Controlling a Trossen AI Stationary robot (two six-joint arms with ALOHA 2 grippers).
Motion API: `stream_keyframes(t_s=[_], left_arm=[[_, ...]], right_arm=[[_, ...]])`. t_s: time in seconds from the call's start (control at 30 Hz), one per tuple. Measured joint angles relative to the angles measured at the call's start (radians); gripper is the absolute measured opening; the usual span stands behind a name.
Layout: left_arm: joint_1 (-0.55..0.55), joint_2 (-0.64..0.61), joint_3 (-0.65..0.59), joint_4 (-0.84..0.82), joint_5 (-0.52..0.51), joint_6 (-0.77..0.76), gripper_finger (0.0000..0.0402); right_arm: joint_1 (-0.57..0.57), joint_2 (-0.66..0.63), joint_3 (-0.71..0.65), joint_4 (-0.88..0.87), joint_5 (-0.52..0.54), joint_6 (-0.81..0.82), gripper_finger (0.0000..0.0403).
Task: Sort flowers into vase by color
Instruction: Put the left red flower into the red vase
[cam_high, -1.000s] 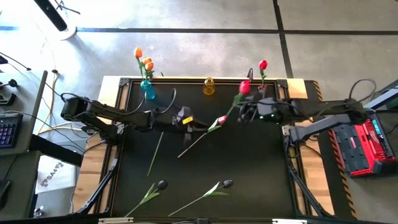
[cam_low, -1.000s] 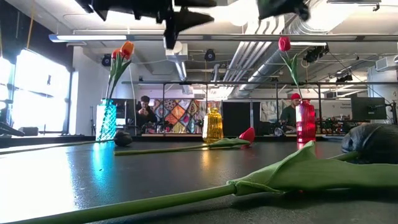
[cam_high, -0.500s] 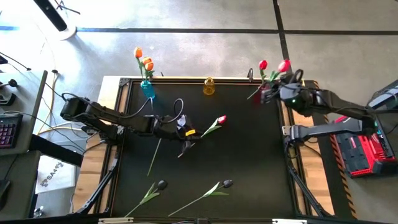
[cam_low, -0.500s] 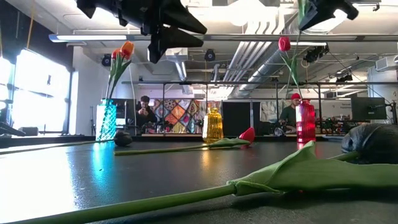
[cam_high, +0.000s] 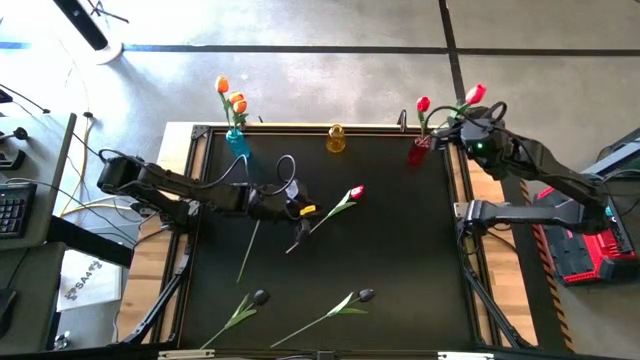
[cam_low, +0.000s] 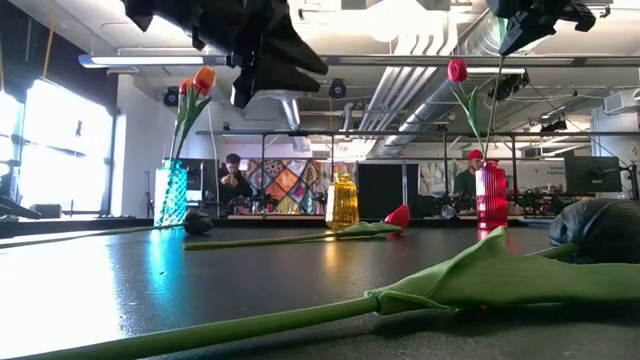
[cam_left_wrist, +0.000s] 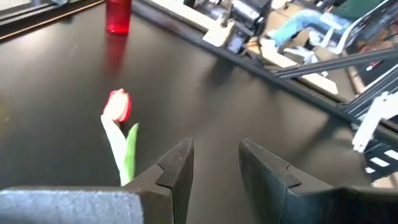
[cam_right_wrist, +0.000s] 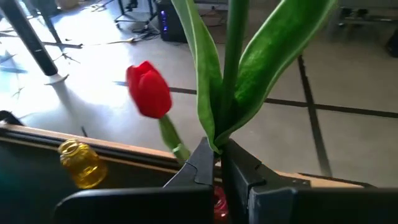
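Over at the far right corner, the right claw (cam_high: 468, 128) is clamped shut on the green stem of a red tulip (cam_high: 476, 94), holding it above the red vase (cam_high: 418, 151); the stem runs nearly upright, head up and tipped outward past the worktop (cam_high: 400, 240) edge. Another red tulip (cam_high: 423, 104) already stands in that vase. The left claw (cam_high: 300, 228) hangs partly open near mid-worktop, right by the stem end of a lying red tulip (cam_high: 355, 192), whose head points toward the far right.
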Motion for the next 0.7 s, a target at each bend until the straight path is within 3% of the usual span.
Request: stream_keyframes(t_s=[0.37,0.7], left_arm=[[0.059,0.0,0.0,-0.02,0.026,-0.023,0.0117],[0.113,0.0,0.0,-0.019,0.057,0.014,0.0117]], right_arm=[[-0.088,0.001,0.0,0.056,0.009,-0.08,0.0],[-0.141,0.025,0.001,0.05,-0.097,-0.096,0.0]])
